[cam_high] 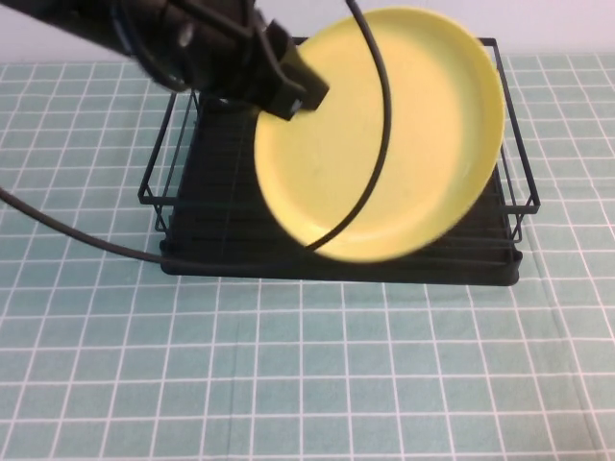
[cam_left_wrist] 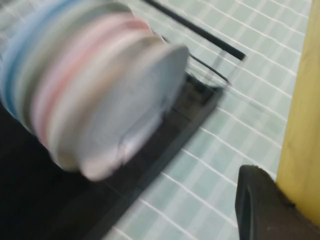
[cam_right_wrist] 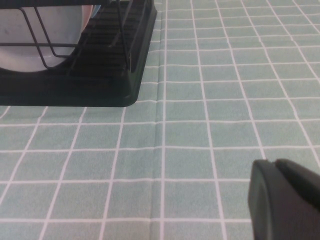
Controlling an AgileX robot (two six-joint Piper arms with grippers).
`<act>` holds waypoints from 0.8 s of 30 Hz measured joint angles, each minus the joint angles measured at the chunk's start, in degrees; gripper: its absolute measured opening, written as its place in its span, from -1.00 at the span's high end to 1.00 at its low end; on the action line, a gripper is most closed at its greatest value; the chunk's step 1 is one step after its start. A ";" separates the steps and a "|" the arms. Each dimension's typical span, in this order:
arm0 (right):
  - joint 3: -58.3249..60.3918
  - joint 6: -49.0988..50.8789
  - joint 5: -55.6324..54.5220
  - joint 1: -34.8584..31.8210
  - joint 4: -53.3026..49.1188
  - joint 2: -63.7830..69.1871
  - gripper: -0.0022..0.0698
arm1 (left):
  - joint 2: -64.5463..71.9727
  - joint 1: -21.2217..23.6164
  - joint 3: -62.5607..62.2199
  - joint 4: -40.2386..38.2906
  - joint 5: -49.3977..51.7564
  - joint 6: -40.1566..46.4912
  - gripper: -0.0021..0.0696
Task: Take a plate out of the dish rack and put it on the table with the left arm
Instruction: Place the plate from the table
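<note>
L gripper (cam_high: 293,88) clamped on plate (cam_high: 384,134) rim, plate tilted in air over rack (cam_high: 336,259) | pull-out done, not yet on table (cam_high: 288,384) | left: carry clear, set down, release | R gripper (cam_right_wrist: 282,200) low nr table, parked, fingers n/a

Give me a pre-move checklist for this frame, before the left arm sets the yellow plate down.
1. Left gripper shut on the plate rim: ok.
2. Plate lifted out of the dish rack: ok, held above it.
3. Bare table in front of the rack for placing: ok.
4. Right gripper low over the cloth beside the rack, away from the plate: ok.
5. Remaining plates upright in the rack: ok.
6. Cable across the plate, snag-free: cannot tell.
</note>
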 joint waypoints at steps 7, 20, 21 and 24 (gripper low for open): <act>0.00 0.00 0.00 0.00 0.00 0.00 0.99 | -1.54 2.54 16.85 -14.60 2.60 -4.02 0.74; 0.00 0.00 0.00 0.00 0.00 0.00 0.99 | -3.79 2.54 56.79 -45.51 -23.77 18.16 0.74; 0.00 0.00 0.00 0.00 0.00 0.00 0.99 | -2.98 2.54 57.03 -46.15 -24.56 19.21 0.74; 0.00 0.00 0.00 0.00 0.00 0.00 0.99 | -0.41 2.54 57.16 -47.78 -26.32 22.00 0.74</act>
